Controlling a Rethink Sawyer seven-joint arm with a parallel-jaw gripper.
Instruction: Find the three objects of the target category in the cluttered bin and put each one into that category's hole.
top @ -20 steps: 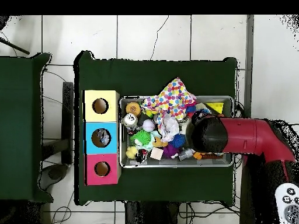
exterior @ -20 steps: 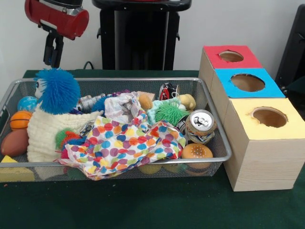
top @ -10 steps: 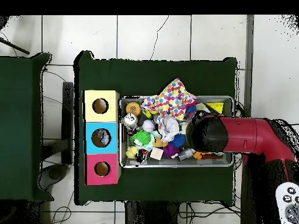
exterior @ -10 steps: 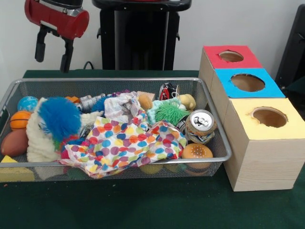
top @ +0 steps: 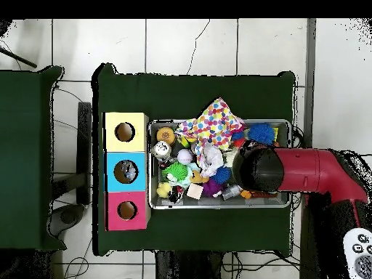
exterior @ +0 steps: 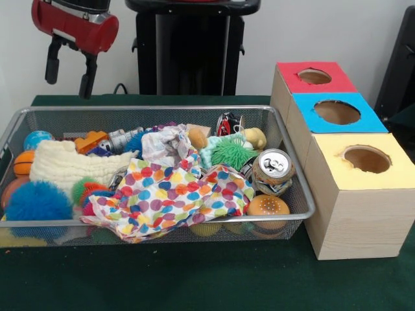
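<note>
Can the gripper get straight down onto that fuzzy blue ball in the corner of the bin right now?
Probably yes. The blue fuzzy ball lies uncovered on top of the clutter at the wire bin's front corner, and the gripper hangs open above that end. The bin's rim close beside it could crowd one finger.

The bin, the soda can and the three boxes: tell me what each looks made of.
Bin: fine wire mesh with a shiny metal rim; see-through. Soda can: thin metal, likely aluminium, going by its bright pull-tab top. Boxes: pale wood grain on the sides, probably wood or plywood; the matte coloured tops look painted or papered.
</note>
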